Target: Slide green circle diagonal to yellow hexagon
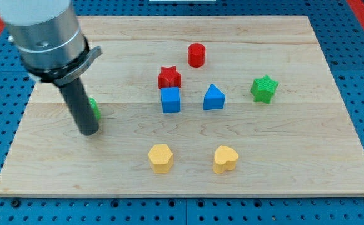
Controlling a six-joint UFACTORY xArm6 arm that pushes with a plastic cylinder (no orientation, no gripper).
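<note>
The green circle [94, 107] lies near the table's left side, mostly hidden behind the dark rod; only a sliver of it shows at the rod's right edge. My tip [89, 132] rests on the wood just below and touching or almost touching that block; I cannot tell which. There is no hand on this arm, only the rod, and it holds nothing.

The yellow hexagon [161, 158] sits well to the lower right of the circle, with a yellow heart [225, 159] beside it. Higher up are a blue cube [171, 100], a blue triangle [213, 98], a red star [169, 77], a red cylinder [196, 54] and a green star [264, 88].

The table [282, 175] is pale wooden planks, lying on a blue perforated base [363, 75].
</note>
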